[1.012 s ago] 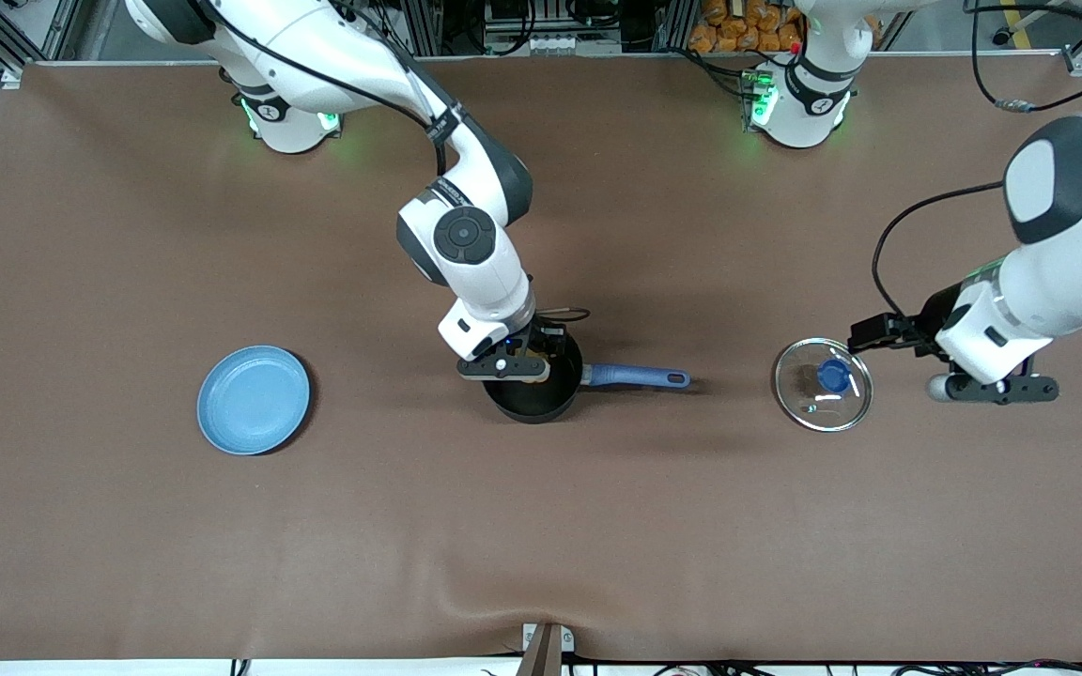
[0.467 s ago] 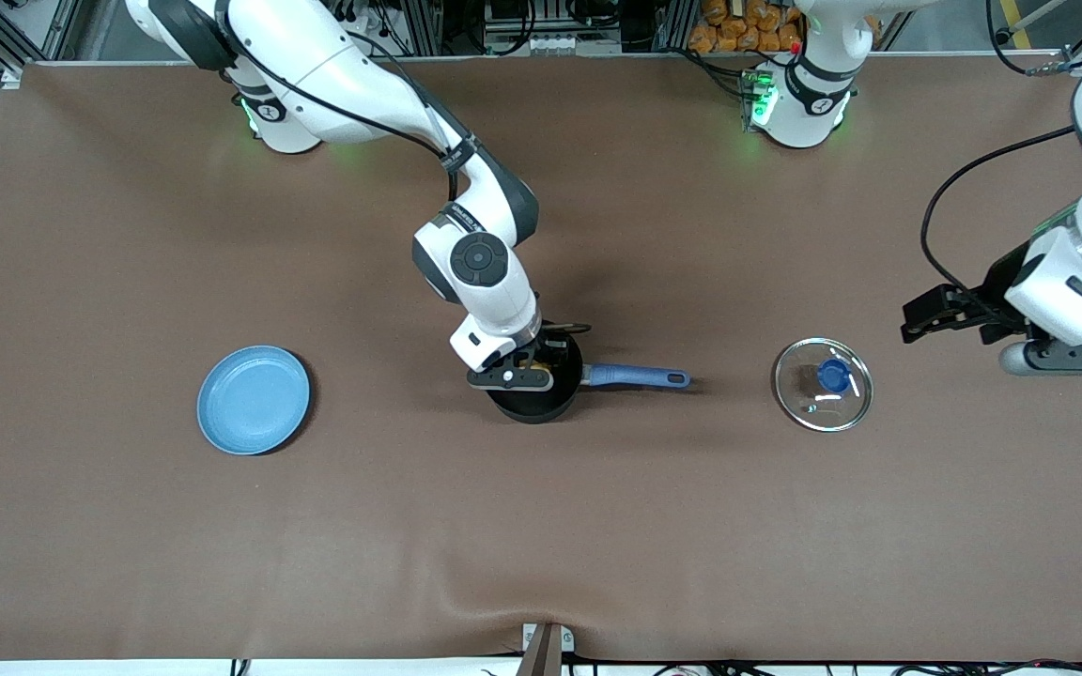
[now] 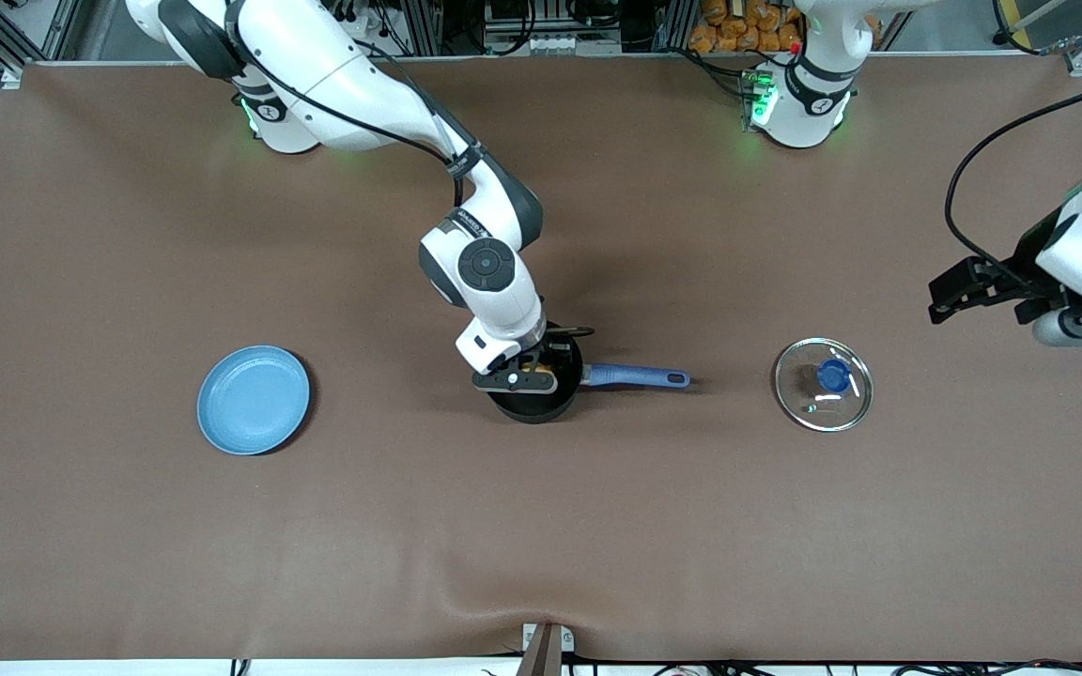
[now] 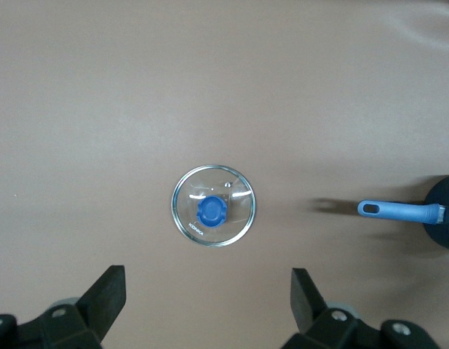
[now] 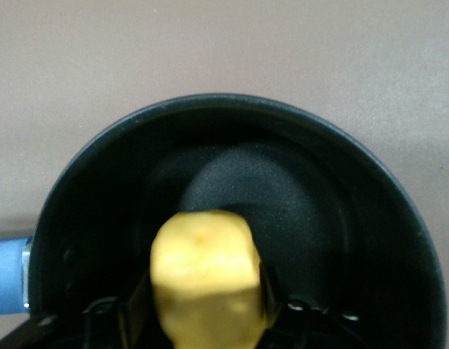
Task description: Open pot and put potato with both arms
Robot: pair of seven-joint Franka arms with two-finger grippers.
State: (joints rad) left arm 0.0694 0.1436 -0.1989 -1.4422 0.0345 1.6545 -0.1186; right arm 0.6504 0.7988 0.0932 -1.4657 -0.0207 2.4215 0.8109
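The black pot (image 3: pixel 537 398) with its blue handle (image 3: pixel 640 377) stands open at mid-table. My right gripper (image 3: pixel 535 374) is down in the pot, opening to let go of the yellow potato (image 5: pixel 206 280). A sliver of potato (image 3: pixel 541 375) shows in the front view. The glass lid (image 3: pixel 824 384) with a blue knob lies flat on the table toward the left arm's end. My left gripper (image 4: pixel 207 302) is open and empty, raised above the table beside the lid (image 4: pixel 213 206), at the left arm's end.
A flat light-blue plate (image 3: pixel 253 399) lies toward the right arm's end of the table. The pot's handle (image 4: pixel 399 211) points toward the lid. The brown table cover has a small ridge near the front edge.
My left gripper has pulled up and away from the lid toward the table's end. My right gripper has sunk a little lower into the pot with the potato.
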